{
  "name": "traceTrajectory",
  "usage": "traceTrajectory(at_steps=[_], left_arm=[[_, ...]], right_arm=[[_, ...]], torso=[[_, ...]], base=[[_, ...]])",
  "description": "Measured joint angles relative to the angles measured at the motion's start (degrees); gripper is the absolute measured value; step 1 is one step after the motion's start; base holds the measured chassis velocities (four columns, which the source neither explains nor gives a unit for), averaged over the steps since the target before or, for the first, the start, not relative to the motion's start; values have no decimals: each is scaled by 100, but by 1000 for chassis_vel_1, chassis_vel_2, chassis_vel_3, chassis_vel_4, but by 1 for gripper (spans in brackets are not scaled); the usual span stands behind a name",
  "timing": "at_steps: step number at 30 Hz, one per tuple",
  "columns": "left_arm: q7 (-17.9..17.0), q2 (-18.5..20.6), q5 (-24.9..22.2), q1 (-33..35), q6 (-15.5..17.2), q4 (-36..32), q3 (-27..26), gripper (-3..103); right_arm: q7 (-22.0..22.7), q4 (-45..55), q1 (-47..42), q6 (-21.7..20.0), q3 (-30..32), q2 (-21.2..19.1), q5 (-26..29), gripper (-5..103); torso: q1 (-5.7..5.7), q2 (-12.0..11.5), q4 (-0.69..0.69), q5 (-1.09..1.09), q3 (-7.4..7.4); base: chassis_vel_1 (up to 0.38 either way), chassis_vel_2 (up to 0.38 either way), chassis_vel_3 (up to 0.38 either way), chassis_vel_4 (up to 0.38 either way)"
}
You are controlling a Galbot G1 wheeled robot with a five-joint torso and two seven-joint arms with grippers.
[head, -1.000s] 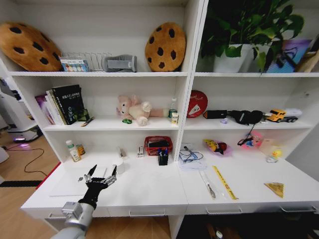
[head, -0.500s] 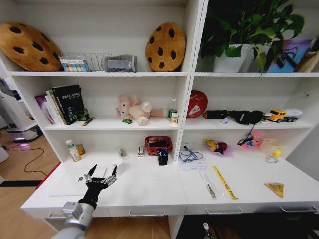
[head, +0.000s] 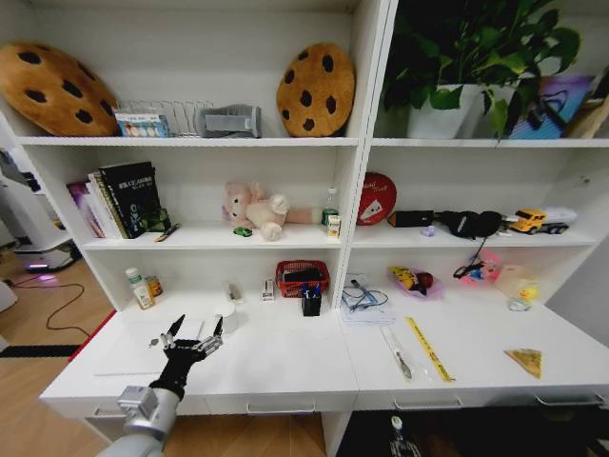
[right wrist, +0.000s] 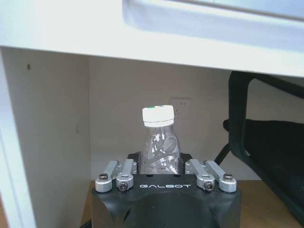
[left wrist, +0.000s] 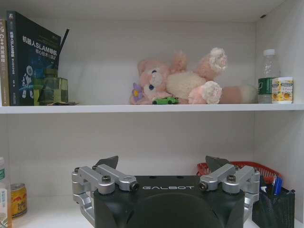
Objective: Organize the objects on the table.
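A white shelf unit rises behind the long white surface (head: 285,367), its shelves crowded. The left gripper (head: 193,331) hovers released over the surface's left end, jaws spread wide and holding nothing; "GALBOT" is printed on its body. Straight ahead and above it, on the shelf, a tiny green toy car (left wrist: 166,100) sits touching the pink plush bear (left wrist: 183,83). Off to one side stands a dark book (left wrist: 33,57) (its cover reads "SLAM"). The right gripper (right wrist: 160,166), below the surface's edge, is opening around a clear bottle (right wrist: 158,142) with a white cap. Judging by this, the bottle is being let go.
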Motion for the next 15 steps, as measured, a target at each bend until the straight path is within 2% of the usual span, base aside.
traceTrajectory(at_steps=[3, 4, 5, 8, 9, 12, 13, 14, 15], left_arm=[[0, 0, 0, 0, 0, 0, 0, 100], [0, 0, 0, 0, 0, 0, 0, 100], [0, 0, 0, 0, 0, 0, 0, 100], [0, 0, 0, 0, 0, 0, 0, 100], [0, 0, 0, 0, 0, 0, 0, 100], [0, 0, 0, 0, 0, 0, 0, 100], [0, 0, 0, 0, 0, 0, 0, 100], [0, 0, 0, 0, 0, 0, 0, 100], [0, 0, 0, 0, 0, 0, 0, 100]], right_arm=[[87, 40, 10, -9, -2, 11, -30, 48], [191, 110, 14, -43, -3, 27, -64, 59], [191, 110, 14, -43, -3, 27, -64, 59], [360, 300, -7, -140, -1, 52, -71, 76], [360, 300, -7, -140, -1, 52, -71, 76], [426, 421, -55, -191, -1, 58, -70, 86], [469, 593, -141, -289, -1, 62, -58, 91], [469, 593, -141, -289, -1, 62, -58, 91], [484, 870, -279, -492, -3, 83, 13, 96]], torso=[[0, 0, 0, 0, 0], [0, 0, 0, 0, 0], [0, 0, 0, 0, 0], [0, 0, 0, 0, 0], [0, 0, 0, 0, 0], [0, 0, 0, 0, 0], [0, 0, 0, 0, 0], [0, 0, 0, 0, 0], [0, 0, 0, 0, 0]], base=[[0, 0, 0, 0], [0, 0, 0, 0], [0, 0, 0, 0], [0, 0, 0, 0], [0, 0, 0, 0], [0, 0, 0, 0], [0, 0, 0, 0], [0, 0, 0, 0], [0, 0, 0, 0]])
